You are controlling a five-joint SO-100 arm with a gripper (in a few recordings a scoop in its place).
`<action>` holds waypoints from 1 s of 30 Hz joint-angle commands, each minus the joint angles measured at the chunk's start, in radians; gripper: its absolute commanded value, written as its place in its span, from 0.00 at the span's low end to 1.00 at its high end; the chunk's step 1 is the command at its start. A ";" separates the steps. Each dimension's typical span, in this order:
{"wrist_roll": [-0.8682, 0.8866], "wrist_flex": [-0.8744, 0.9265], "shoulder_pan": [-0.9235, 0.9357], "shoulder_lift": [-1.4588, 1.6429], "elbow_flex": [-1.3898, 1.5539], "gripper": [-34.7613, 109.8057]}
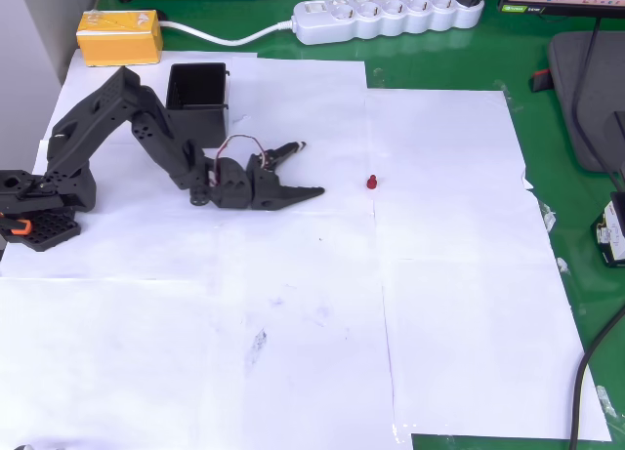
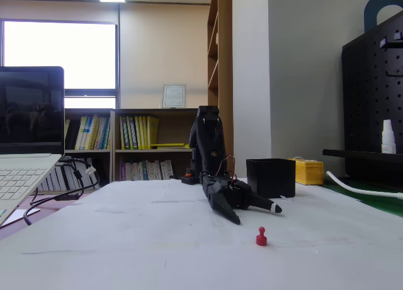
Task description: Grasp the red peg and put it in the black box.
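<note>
1. The gripper [image 1: 311,169] was low over the white paper [image 1: 459,304], fingers spread apart and holding nothing.
2. The red peg [image 1: 371,183] stood upright on the paper, apart from the fingertips and to their right in the overhead view.
3. The black box [image 1: 197,101] sat behind the arm [image 1: 137,128], near the yellow box [image 1: 119,36].
4. In the fixed view, the peg [image 2: 261,236] stood nearer the camera than the gripper [image 2: 255,213].

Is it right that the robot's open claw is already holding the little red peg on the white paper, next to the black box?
Not quite. The gripper is open but holds nothing. The red peg stands alone on the white paper, apart from the fingertips, as the overhead view shows. The black box does sit beside the arm.
</note>
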 commanded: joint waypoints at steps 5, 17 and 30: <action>-0.009 0.170 0.018 0.074 0.275 0.54; -0.009 0.199 0.021 0.160 0.430 0.54; -0.005 0.371 0.029 0.222 0.620 0.54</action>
